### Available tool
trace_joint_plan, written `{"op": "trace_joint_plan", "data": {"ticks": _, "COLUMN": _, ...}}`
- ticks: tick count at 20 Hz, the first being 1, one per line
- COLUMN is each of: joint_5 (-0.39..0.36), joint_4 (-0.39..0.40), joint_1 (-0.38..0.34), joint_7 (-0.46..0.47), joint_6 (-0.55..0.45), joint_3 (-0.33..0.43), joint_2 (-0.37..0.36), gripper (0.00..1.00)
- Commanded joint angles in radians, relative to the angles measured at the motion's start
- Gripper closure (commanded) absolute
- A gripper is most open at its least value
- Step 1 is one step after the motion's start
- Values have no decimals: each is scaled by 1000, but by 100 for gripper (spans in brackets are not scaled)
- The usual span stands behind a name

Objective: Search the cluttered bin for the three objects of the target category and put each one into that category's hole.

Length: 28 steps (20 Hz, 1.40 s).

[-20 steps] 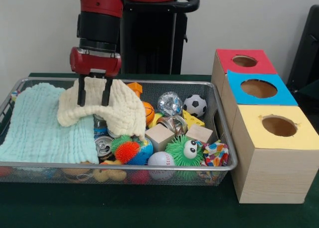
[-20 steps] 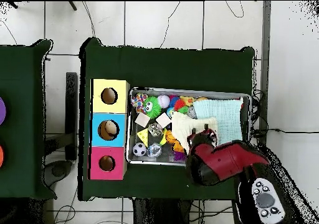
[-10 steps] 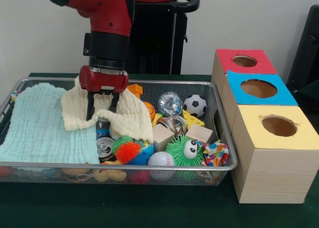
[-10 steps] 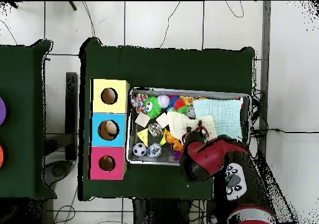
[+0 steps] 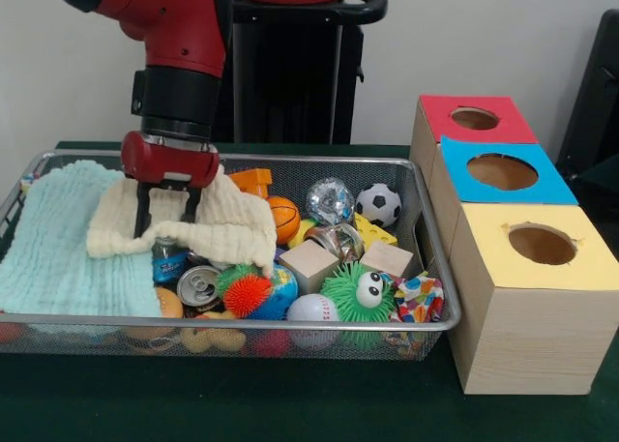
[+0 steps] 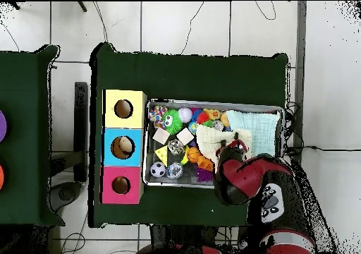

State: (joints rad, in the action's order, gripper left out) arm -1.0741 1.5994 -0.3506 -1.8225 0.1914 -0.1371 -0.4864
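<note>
In the wire bin (image 5: 430,268) on the green bench (image 5: 290,408), the claw (image 5: 166,213) hangs from the red arm (image 5: 179,36) over the left half, its two dark fingers (image 5: 143,210) closed on a cream cloth (image 5: 208,220) — the cloth is pinched near its upper edge and drapes down on both sides. To the left of it a pale mint cloth (image 5: 53,244) lies spread over that end of the bin. Just under the lifted cream cloth stand a blue can (image 5: 169,258) and, nearer to the front wall, a silver can (image 5: 198,285) lying with its top toward the camera.

The right half of the bin is full of small things: a basketball (image 5: 282,218), a shiny silver ball (image 5: 330,200), a soccer ball (image 5: 378,204), two wooden blocks (image 5: 310,264), a green fuzzy toy with big eyes (image 5: 360,292), a white baseball (image 5: 312,309) and an orange spiky ball (image 5: 247,292).

Beside the bin, on the right, stand three wooden boxes — the red box (image 5: 474,119) at the far end, the blue box (image 5: 503,171) in the middle, the yellow box (image 5: 542,244) nearest, each with a round hole on top. In the overhead view something pale shows inside the blue box's hole (image 6: 123,147); what it is I cannot tell.
</note>
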Motion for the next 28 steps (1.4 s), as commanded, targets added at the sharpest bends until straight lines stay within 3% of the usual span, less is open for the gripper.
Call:
{"op": "trace_joint_plan", "data": {"ticks": 1, "joint_5": -80, "joint_4": -37, "joint_1": -121, "joint_7": 25, "joint_6": -163, "joint_3": 143, "joint_2": -36, "gripper": 0}}
{"op": "trace_joint_plan", "data": {"ticks": 4, "joint_5": -75, "joint_4": -51, "joint_1": -111, "joint_7": 17, "joint_6": -156, "joint_3": 135, "joint_2": -20, "gripper": 0}}
{"op": "trace_joint_plan", "data": {"ticks": 8, "joint_5": -19, "joint_4": -110, "joint_1": -34, "joint_7": -37, "joint_6": -82, "joint_3": 36, "joint_2": 91, "gripper": 0}}
{"op": "trace_joint_plan", "data": {"ticks": 10, "joint_5": -3, "joint_4": -122, "joint_1": -28, "joint_7": -50, "joint_6": -86, "joint_3": 30, "joint_2": 123, "gripper": 0}}
{"op": "trace_joint_plan", "data": {"ticks": 11, "joint_5": -10, "joint_4": -120, "joint_1": -42, "joint_7": -48, "joint_6": -98, "joint_3": 54, "joint_2": 128, "gripper": 0}}
{"op": "trace_joint_plan", "data": {"ticks": 15, "joint_5": -48, "joint_4": -70, "joint_1": -205, "joint_7": 61, "joint_6": -243, "joint_3": 275, "joint_2": 138, "gripper": 0}}
{"op": "trace_joint_plan", "data": {"ticks": 16, "joint_5": -47, "joint_4": -68, "joint_1": -219, "joint_7": 72, "joint_6": -255, "joint_3": 293, "joint_2": 146, "gripper": 0}}
{"op": "trace_joint_plan", "data": {"ticks": 18, "joint_5": -46, "joint_4": -75, "joint_1": -222, "joint_7": 65, "joint_6": -251, "joint_3": 294, "joint_2": 169, "gripper": 0}}
{"op": "trace_joint_plan", "data": {"ticks": 22, "joint_5": -38, "joint_4": -109, "joint_1": -174, "joint_7": 28, "joint_6": -226, "joint_3": 227, "joint_2": 188, "gripper": 0}}
{"op": "trace_joint_plan", "data": {"ticks": 28, "joint_5": -45, "joint_4": -123, "joint_1": -195, "joint_7": 34, "joint_6": -228, "joint_3": 237, "joint_2": 199, "gripper": 0}}
